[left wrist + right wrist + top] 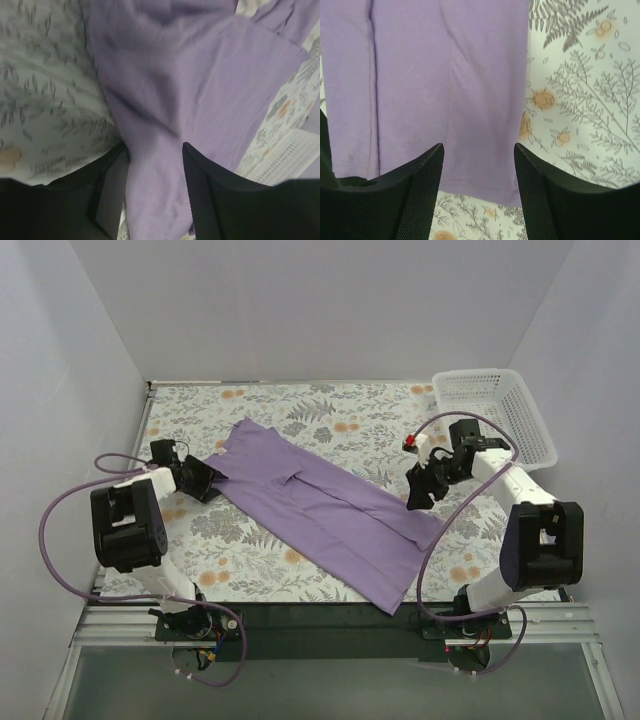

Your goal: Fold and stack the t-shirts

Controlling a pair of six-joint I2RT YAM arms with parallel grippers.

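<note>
Left fingers (pixel 200 190), toward the table's (pixel 250 570) left side, straddle bunched t-shirt (pixel 320 510) cloth; I can't tell if they've pinched it. Right fingers (pixel 420 185) are spread and empty, over the hem. T-shirt lies diagonally across the table's middle. Risk: a one-sided pull drags and wrinkles it.

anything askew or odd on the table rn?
Nothing damaged or spilled. The t-shirt lies diagonally rather than square to the table, its near corner reaching the front edge. Cloth bunches up between the fingers of the left gripper. The basket sits upright, far right corner.
</note>
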